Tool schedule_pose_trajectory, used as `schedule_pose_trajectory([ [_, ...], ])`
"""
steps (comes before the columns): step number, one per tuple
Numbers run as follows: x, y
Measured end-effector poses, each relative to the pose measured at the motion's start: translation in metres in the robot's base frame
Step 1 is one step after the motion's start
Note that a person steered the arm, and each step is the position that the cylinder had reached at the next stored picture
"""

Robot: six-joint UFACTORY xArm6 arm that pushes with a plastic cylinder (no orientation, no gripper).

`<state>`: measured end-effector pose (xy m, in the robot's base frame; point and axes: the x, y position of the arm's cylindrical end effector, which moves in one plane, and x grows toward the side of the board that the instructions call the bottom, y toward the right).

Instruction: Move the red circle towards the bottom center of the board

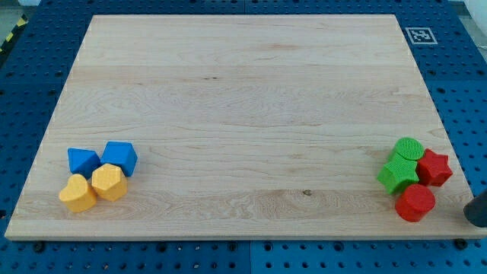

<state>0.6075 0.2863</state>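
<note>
The red circle lies near the board's bottom right corner. It touches the green star above it to the left. A red star and a green circle sit just above, packed close together. A dark round shape at the view's right edge is the rod; my tip is to the right of the red circle, a short gap away, just off the board's right edge.
The wooden board lies on a blue pegboard. At the bottom left sit a blue triangle, a blue cube-like block, a yellow heart and a yellow hexagon. A marker tag is at the top right.
</note>
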Motion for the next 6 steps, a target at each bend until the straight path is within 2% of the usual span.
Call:
schedule_pose_trajectory([
  [3, -0.009, -0.069],
  [6, -0.034, -0.177],
])
